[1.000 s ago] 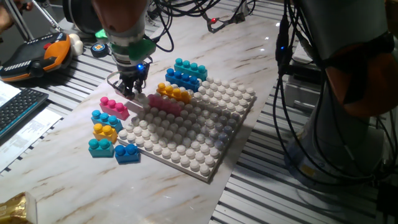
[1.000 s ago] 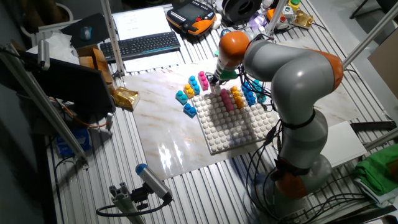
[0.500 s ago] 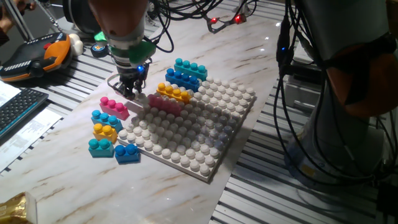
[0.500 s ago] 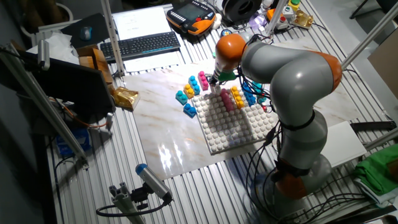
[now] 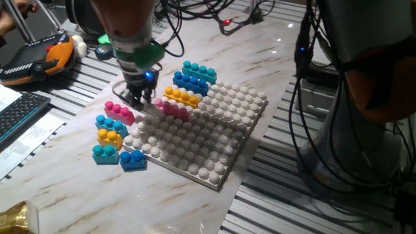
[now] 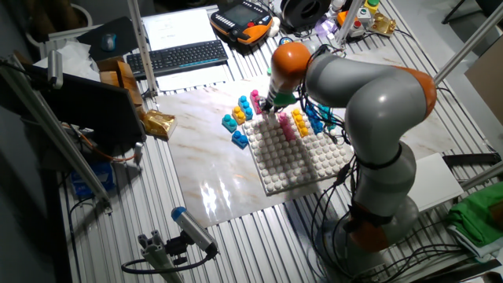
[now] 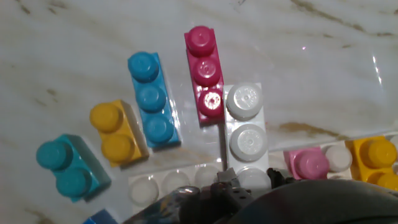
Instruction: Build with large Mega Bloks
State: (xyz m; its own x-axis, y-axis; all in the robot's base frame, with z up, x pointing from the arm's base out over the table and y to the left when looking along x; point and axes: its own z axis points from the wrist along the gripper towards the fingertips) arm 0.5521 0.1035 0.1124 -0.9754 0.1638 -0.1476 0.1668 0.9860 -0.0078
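My gripper (image 5: 138, 102) hangs at the baseplate's (image 5: 214, 140) left edge, shut on the near end of a white long brick (image 7: 244, 124). In the hand view the dark fingertips (image 7: 222, 185) flank that brick's last stud. Just left of it on the marble lie a magenta long brick (image 7: 205, 73) and a blue one (image 7: 151, 99). A pink long brick (image 5: 173, 108) sits on the plate right of my gripper. Behind it lie orange-yellow (image 5: 182, 97), blue (image 5: 190, 82) and teal (image 5: 199, 70) long bricks. The other fixed view shows the gripper (image 6: 271, 108) under the arm.
Short two-stud bricks lie left of the plate: yellow (image 5: 110, 137), teal (image 5: 105, 153), blue (image 5: 133, 160). A keyboard (image 5: 19, 110) and an orange pendant (image 5: 39, 58) sit at the far left. Cables cross the back of the table, and the arm's base (image 6: 377, 228) stands beside the plate.
My gripper has shifted a little to the right and down, toward the pink brick, with the white brick moving along. The other bricks lie where they were.
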